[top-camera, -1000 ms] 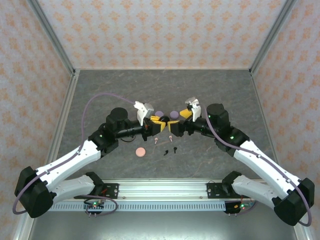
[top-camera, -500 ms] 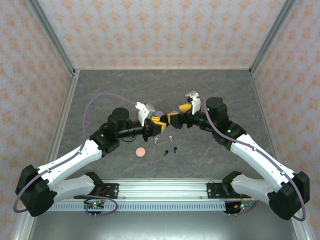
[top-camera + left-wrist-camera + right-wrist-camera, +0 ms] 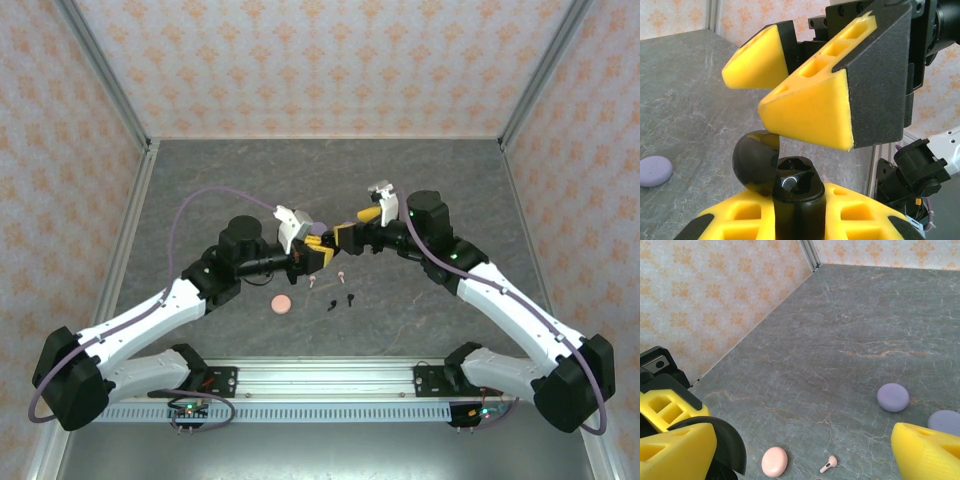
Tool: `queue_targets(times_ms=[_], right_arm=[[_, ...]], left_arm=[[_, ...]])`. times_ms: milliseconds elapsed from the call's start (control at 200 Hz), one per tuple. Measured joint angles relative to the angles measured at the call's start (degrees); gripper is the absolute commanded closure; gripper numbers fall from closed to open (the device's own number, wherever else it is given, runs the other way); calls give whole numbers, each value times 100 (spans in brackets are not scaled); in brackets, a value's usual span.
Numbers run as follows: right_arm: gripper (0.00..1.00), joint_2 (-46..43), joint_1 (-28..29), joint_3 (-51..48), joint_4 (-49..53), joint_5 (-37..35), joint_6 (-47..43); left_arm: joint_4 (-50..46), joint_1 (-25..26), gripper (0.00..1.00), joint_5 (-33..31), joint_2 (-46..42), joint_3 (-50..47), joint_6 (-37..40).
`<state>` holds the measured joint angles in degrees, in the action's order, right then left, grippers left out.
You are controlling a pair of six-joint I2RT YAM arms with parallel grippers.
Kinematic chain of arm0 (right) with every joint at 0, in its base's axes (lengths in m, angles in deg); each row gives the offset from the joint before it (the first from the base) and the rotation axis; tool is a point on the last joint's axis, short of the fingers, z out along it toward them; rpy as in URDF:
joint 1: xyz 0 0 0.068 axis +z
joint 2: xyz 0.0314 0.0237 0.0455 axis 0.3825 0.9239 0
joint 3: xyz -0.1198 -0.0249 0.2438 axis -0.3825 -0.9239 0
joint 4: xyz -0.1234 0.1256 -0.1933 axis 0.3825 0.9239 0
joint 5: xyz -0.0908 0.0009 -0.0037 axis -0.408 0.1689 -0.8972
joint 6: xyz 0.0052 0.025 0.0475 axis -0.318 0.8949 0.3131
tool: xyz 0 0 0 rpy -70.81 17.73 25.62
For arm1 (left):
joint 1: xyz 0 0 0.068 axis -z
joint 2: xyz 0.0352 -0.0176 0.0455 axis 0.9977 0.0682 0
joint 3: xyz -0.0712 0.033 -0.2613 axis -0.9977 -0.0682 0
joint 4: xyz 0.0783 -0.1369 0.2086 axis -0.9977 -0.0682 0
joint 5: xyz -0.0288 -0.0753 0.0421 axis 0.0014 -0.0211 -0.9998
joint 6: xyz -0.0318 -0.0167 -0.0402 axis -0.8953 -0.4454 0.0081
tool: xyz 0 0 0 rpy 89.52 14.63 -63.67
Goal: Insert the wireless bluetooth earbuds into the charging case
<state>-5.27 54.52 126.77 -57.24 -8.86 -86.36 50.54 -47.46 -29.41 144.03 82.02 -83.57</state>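
Four earbuds are seen lying loose on the grey table (image 3: 200, 200), just in front of the two grippers: a pale pink earbud (image 3: 313, 281), a second pink earbud (image 3: 341, 274), a black earbud (image 3: 331, 304) and a second black earbud (image 3: 350, 298). A black charging case (image 3: 790, 182), apparently open with its rounded lid tilted up, is held off the table, clamped narrowly between the yellow fingers of the left gripper (image 3: 320, 250). The right gripper (image 3: 349, 227) is spread wide with nothing between its fingers, just above the case. Whether one finger touches the lid cannot be told. A pink case (image 3: 282, 304) lies near the earbuds. A lavender case (image 3: 892, 397) and a second lavender case (image 3: 945, 421) are set farther back.
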Motion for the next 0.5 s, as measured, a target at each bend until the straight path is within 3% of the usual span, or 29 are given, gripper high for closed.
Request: queue_targets(times_ms=[345, 500], right_arm=[[7, -389, -138, 20, 223, 157, -50], [12, -822, -221, 13, 356, 323, -201]], left_arm=[[2, 39, 100, -2, 33, 2, 87], [7, 39, 100, -7, 33, 0, 229]])
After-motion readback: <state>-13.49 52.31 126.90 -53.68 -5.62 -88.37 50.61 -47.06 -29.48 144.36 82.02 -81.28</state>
